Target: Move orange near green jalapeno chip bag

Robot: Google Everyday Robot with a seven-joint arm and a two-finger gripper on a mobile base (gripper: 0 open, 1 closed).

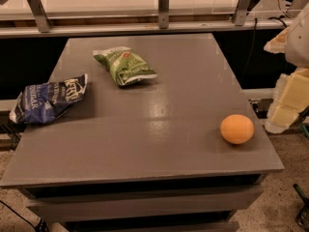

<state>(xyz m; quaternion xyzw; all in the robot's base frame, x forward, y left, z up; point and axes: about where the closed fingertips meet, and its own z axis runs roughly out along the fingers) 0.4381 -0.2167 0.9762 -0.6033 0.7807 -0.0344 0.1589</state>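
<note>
The orange (237,129) is round and smooth. It lies on the grey table (159,144) near the front right corner. The green jalapeno chip bag (124,65) is wrinkly with white sealed ends and lies at the back, left of the middle, far from the orange. My gripper (286,104) shows as pale yellowish blocks at the right edge of the view. It hangs beyond the table's right side, a little right of and above the orange, and touches nothing.
A dark blue chip bag (48,98) with white lettering lies at the table's left edge. A rail with metal posts (163,6) runs behind the table. Speckled floor (285,202) lies to the right.
</note>
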